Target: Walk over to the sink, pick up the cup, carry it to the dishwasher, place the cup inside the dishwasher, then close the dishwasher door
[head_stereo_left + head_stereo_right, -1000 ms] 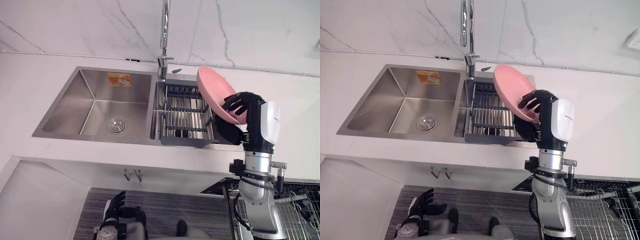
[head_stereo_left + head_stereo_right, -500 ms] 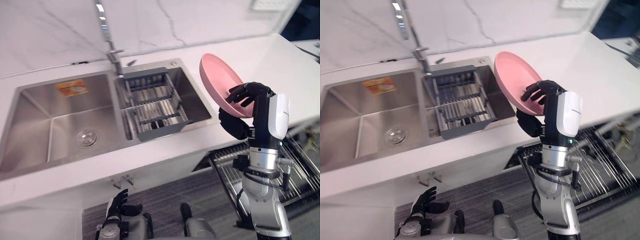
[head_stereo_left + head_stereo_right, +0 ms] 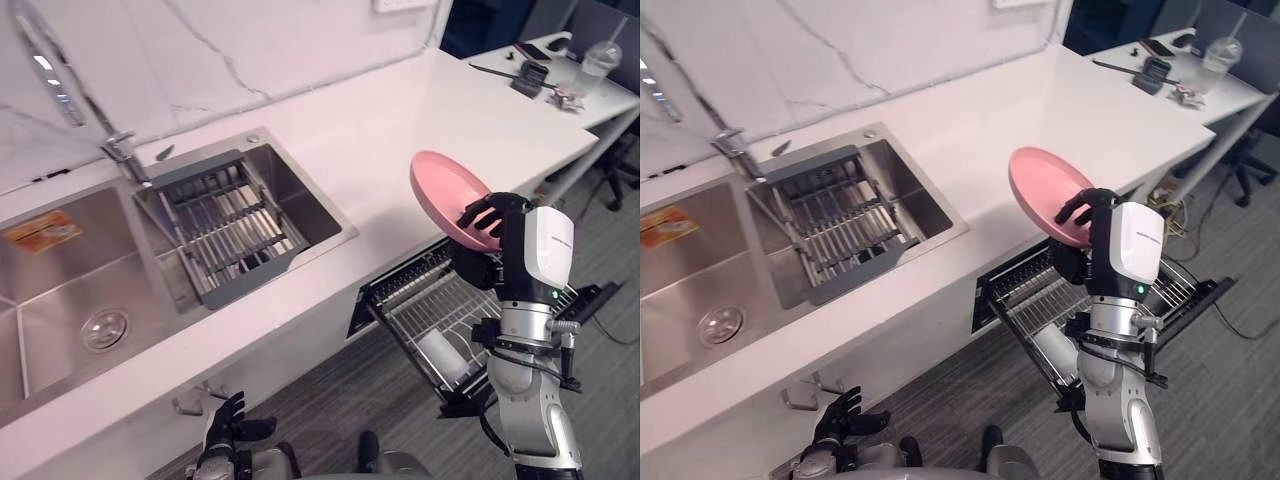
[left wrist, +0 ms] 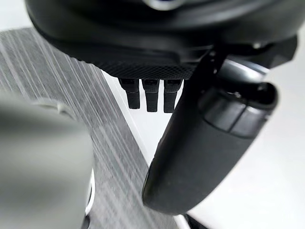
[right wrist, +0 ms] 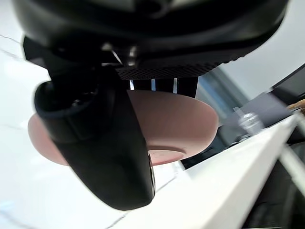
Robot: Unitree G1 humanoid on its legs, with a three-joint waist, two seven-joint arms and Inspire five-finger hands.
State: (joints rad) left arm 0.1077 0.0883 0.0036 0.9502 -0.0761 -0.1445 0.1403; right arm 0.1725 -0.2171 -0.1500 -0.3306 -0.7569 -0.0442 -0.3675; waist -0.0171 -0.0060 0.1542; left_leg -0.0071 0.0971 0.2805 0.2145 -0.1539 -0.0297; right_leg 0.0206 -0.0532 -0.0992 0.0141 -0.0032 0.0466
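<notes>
1. The right robot hand (image 3: 487, 214) grips a shallow round pink plastic dish (image 3: 443, 188) — no cup. Fingers hook its rim and the thumb sits beneath, and it is tilted on edge, probably to slot between rack wires.
2. Below that hand lies the open dishwasher's pulled-out wire rack (image 3: 425, 312), under the white worktop (image 3: 400, 130) edge.
3. The right wrist view adds the dish's underside ring. The eye views add the left robot hand (image 3: 228, 418) — low, relaxed, empty.

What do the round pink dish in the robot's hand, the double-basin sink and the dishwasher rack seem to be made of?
The round pink dish in the right hand looks like plastic or glazed ceramic: smooth, evenly coloured, softly glossy. The double-basin sink is brushed stainless steel, grey with dull reflections. The dishwasher rack is thin wire, apparently light-coated metal.
</notes>
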